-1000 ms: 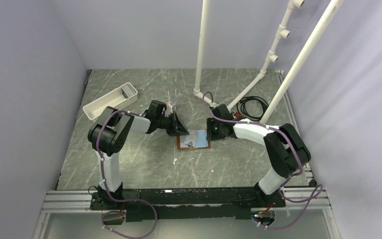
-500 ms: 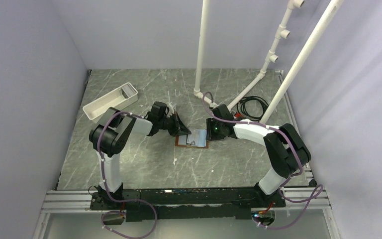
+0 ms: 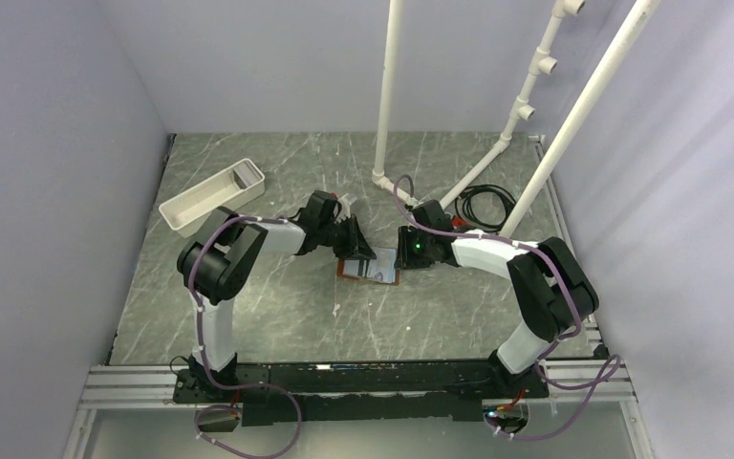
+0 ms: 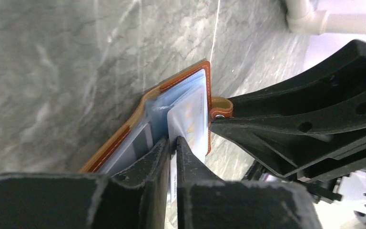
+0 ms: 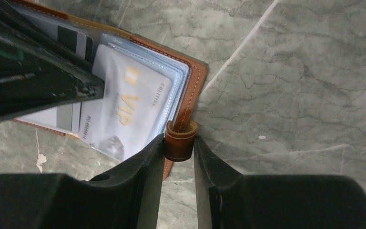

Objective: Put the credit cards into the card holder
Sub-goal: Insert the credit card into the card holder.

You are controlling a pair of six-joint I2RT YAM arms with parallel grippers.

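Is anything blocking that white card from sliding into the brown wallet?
Nothing visible does. The VIP card lies against the open card holder's clear sleeves, its edge pinched by the left gripper. The right gripper clamps the strap tab at the holder's side, off the card's path.

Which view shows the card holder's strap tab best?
Right wrist: the strap tab sits sharp and near centre, between the fingers of the right tool. Left wrist shows only its tip beside that tool. From the top it is too small to make out.

The card holder (image 3: 371,273) lies between left claw (image 4: 174,143) and right claw (image 5: 179,140).
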